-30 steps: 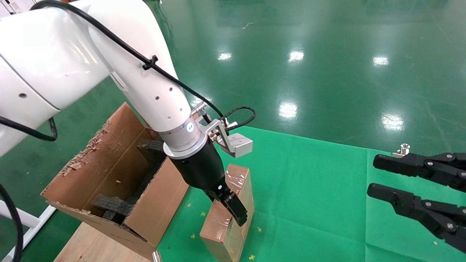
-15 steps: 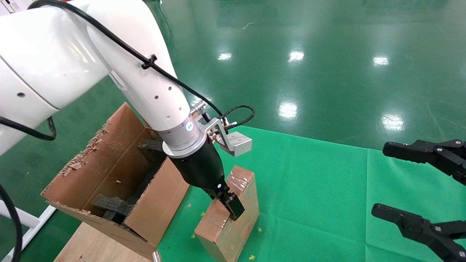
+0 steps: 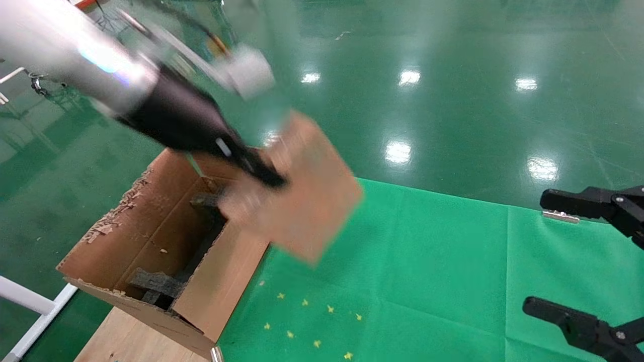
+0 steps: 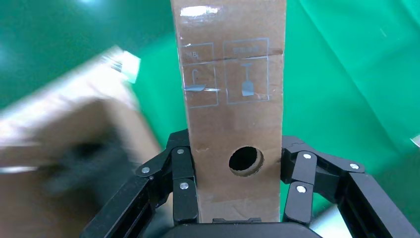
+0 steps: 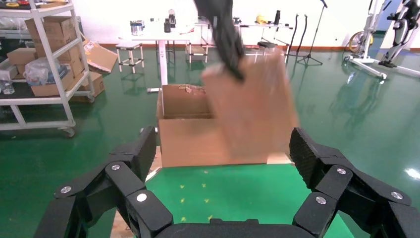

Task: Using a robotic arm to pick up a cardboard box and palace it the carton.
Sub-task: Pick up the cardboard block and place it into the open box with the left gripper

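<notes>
Cardboard box (image 3: 302, 201) is off the green tabletop (image 3: 427, 281), in the air at the carton's near-right edge, tilted, partly over the opening. Left claw (image 4: 236, 198) pinches it across the slim width, one finger set on each broad face, round hole (image 4: 245, 159) on the narrow side facing the wrist camera. My read: gripping the thin dimension is the only span the claw can close on, and it leaves the long body hanging clear for lowering in.

Carton (image 3: 151, 236) sits at the robot's left, partly on the tabletop edge, torn flaps up, black foam pieces (image 3: 156, 284) inside. Foam takes up part of the interior, so the box probably has to go in edge-first between the pieces; tilt needs correcting before descent or a corner may catch a ragged flap.

Robotic arm (image 3: 75, 55) is motion-blurred in head view, so exact box pose over the opening is hard to call.

Right claw (image 5: 220, 168) is spread wide, parked well apart at the right over the tabletop, holding nothing.

Small yellow marks (image 3: 312, 322) show on the cloth near the front.
</notes>
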